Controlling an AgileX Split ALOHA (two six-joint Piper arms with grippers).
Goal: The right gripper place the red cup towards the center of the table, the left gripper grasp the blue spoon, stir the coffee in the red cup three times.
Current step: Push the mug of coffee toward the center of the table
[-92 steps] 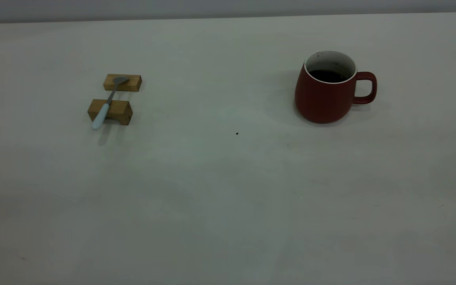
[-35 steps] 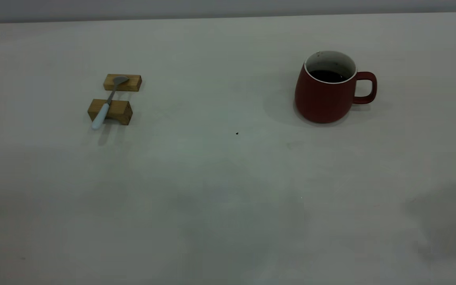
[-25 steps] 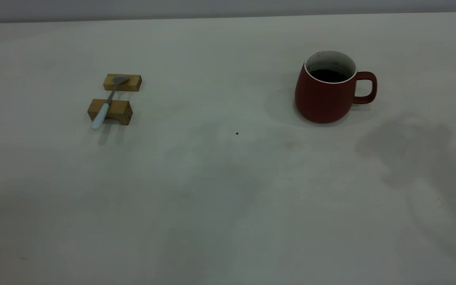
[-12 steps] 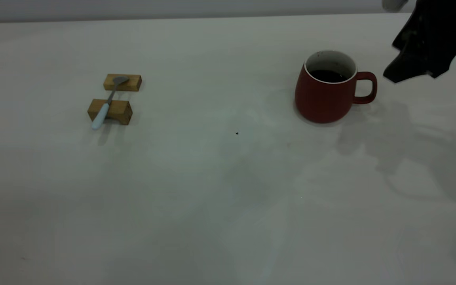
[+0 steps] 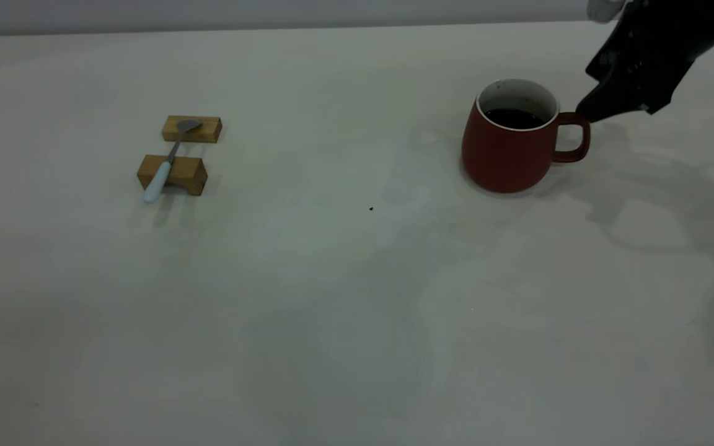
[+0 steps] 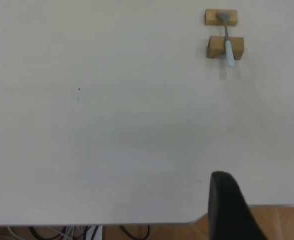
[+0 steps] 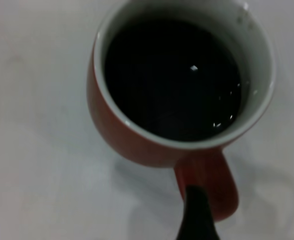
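The red cup (image 5: 509,145) stands right of the table's (image 5: 332,310) centre, handle pointing toward the right gripper (image 5: 586,111); its fingertip (image 7: 196,212) sits at the handle; the fingers are spread.

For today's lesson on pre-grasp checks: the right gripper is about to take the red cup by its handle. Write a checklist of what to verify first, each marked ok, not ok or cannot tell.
1. red cup upright on the table: ok.
2. Handle faces the right gripper, nothing between them: ok.
3. One finger lined up over the handle in the right wrist view: ok.
4. Jaws wide enough to straddle the handle: ok.
5. coffee sits below the rim, so a gentle slide should not spill: ok.
6. blue spoon rests on its wooden blocks, far from the cup's path: ok.
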